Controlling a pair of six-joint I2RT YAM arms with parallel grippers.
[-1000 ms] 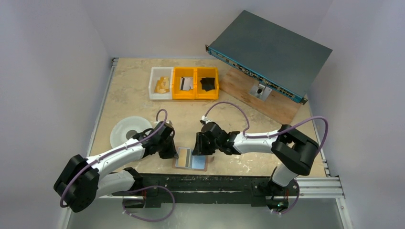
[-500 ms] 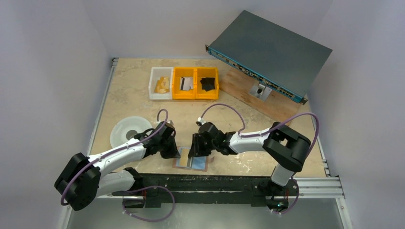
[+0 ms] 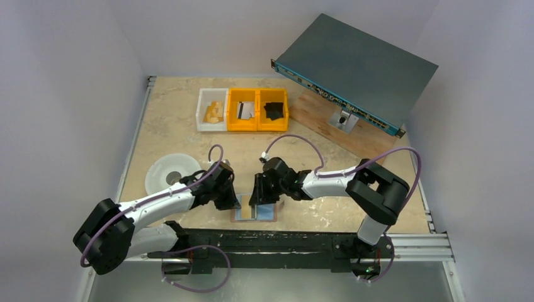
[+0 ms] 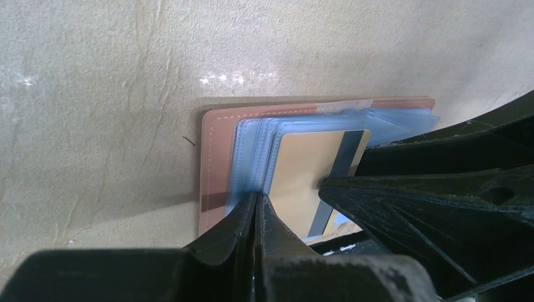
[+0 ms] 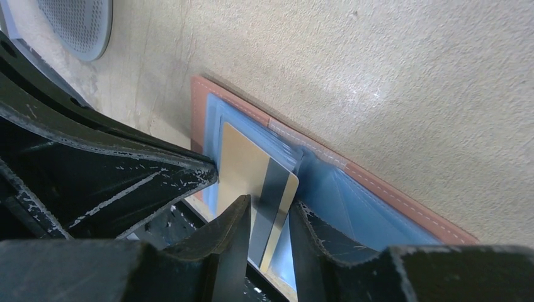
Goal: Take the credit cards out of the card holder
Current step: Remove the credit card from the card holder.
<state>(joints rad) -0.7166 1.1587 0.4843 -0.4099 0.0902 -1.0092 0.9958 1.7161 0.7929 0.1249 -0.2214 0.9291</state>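
Left gripper (image 4: 258, 207) jaws fully closed, pinning blue sleeve edge of card holder (image 4: 217, 157). Right gripper (image 5: 267, 217) narrowly parted, straddling gold card (image 5: 252, 173) at holder's 6 o'clock.

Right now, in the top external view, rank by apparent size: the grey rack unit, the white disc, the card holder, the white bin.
1. Grey rack unit, largest by far.
2. White disc.
3. Card holder and white bin: too close to rank; the grippers cover part of the holder, and the bin sits farther from the camera.

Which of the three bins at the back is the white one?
The leftmost bin, holding yellowish pieces; the two bins to its right are yellow.
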